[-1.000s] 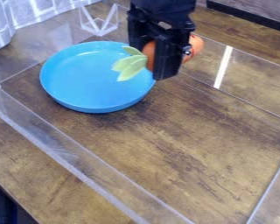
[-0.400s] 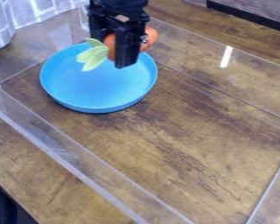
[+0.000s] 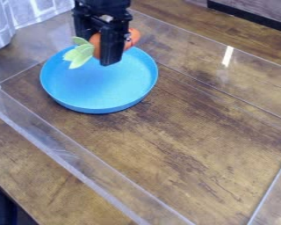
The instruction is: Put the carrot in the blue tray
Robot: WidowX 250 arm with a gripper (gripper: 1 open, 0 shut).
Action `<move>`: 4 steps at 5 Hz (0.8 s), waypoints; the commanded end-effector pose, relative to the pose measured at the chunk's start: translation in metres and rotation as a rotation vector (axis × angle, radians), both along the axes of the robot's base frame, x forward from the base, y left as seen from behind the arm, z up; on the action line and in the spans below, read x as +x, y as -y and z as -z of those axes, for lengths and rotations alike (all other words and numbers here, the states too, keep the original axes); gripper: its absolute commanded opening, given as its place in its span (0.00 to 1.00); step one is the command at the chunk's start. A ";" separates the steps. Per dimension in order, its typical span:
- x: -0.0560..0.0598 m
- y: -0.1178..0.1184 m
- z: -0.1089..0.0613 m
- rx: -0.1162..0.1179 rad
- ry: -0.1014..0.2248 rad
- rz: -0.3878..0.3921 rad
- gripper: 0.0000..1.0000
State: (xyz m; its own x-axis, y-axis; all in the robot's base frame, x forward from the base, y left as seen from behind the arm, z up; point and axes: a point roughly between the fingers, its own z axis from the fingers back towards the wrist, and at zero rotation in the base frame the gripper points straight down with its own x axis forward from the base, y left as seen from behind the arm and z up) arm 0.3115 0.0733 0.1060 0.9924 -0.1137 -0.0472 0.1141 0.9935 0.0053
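End effector (image 3: 104, 46) clamped on carrot (image 3: 129, 38), hovering over the plate's (image 3: 78, 92) far rim; I'd center it above the plate, drop low, then release.

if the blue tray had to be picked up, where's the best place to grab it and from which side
Probably the raised rim of the blue tray at its near edge, coming from above with one finger inside and one outside. The dish is shallow and lies flat, so only the rim gives purchase, and the gripper, shut on the carrot, crowds the far side.
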 end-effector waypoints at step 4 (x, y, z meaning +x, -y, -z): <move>0.013 -0.029 -0.006 0.030 0.037 -0.057 0.00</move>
State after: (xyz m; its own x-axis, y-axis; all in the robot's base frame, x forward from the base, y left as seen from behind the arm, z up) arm 0.3200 0.0932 0.0906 0.9941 -0.0722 -0.0803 0.0734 0.9972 0.0121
